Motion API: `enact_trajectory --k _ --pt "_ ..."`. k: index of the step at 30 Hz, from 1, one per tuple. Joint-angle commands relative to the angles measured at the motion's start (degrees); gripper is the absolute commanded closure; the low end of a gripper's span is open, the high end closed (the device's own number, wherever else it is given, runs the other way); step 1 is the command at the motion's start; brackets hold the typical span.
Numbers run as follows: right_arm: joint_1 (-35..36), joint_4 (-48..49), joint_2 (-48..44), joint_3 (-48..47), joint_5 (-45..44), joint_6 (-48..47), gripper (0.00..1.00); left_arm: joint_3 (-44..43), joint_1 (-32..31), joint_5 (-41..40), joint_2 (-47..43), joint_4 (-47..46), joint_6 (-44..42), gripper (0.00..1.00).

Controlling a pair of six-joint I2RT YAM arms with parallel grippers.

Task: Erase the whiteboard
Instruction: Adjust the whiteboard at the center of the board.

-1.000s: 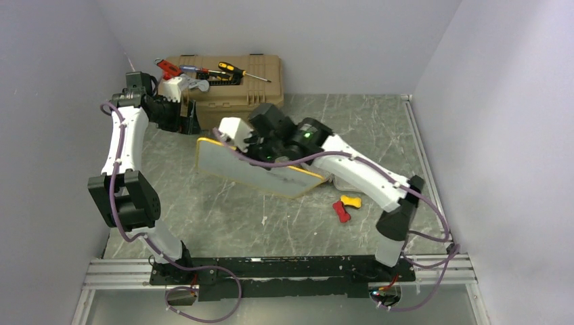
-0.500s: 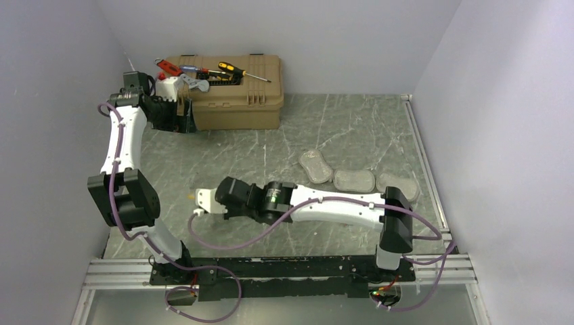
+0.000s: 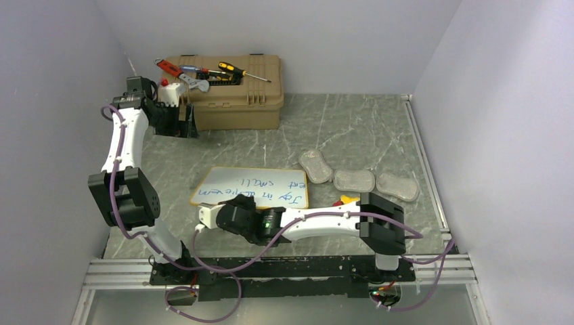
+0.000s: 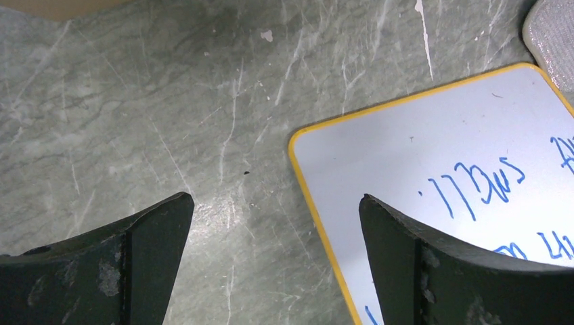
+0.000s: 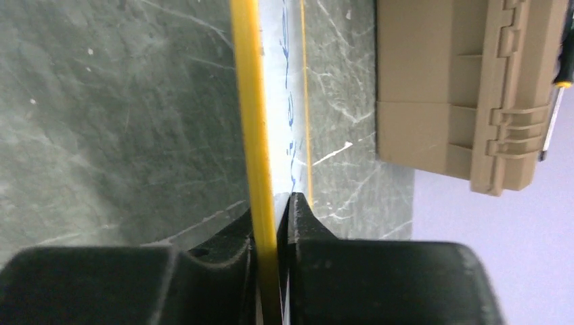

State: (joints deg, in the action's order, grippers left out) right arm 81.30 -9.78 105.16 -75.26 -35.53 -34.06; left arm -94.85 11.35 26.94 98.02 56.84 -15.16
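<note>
The whiteboard [image 3: 250, 187] is held tilted over the grey table near the front, its orange-yellow frame around blue handwriting. My right gripper [image 3: 230, 206] reaches low from the right and is shut on the board's near edge. The right wrist view shows the jaws [image 5: 277, 203] clamped on the yellow frame [image 5: 247, 101], with the board seen edge-on. My left gripper [image 3: 183, 122] hangs open at the back left beside the toolbox. In the left wrist view, that gripper [image 4: 274, 200] holds nothing, and the whiteboard [image 4: 440, 149] shows a corner below and beyond it.
A tan toolbox [image 3: 233, 91] with screwdrivers and a wrench on its lid stands at the back left, and the toolbox [image 5: 467, 88] also fills the right wrist view's right side. Three grey pads [image 3: 353, 180] lie right of the board. A small red and yellow item [image 3: 345, 200] sits by the right arm.
A second ago the board was tilted up farther back under the right arm. Now it is held tilted nearer the front with its writing showing, and the right arm reaches low to the near left. The left arm barely moved.
</note>
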Motion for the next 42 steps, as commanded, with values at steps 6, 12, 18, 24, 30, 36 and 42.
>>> enact_trajectory --k 6,12,18,24,30,36,42 --pt "-0.36 7.68 2.52 5.56 23.96 25.89 0.55 2.79 -0.21 2.73 -0.71 1.15 -0.97 0.01" --pt "-0.35 7.07 0.96 8.31 23.41 29.25 0.45 4.16 -0.59 2.89 -0.75 0.92 -1.66 0.01" --pt "-0.35 5.21 -0.4 9.89 23.23 31.1 0.42 4.94 -0.79 3.23 -0.72 1.12 -2.34 0.01" --pt "-0.48 3.34 -1.12 10.02 21.56 33.87 0.0 6.02 -1.05 3.2 -0.81 1.25 -2.9 0.01" --pt "-7.08 -2.35 -4.29 5.3 15.74 42.22 0.0 6.37 -1.11 2.68 -1.12 0.79 -2.82 0.01" --pt "-25.53 -8.38 -7.4 0.63 20.81 53.89 0.0 8.51 -1.08 -0.49 -2.98 -1.7 -1.85 0.01" --pt "-36.92 -21.95 -2.96 -8.28 9.33 62.73 0.0 11.33 -0.73 -6.42 -5.68 -5.25 -1.74 0.01"
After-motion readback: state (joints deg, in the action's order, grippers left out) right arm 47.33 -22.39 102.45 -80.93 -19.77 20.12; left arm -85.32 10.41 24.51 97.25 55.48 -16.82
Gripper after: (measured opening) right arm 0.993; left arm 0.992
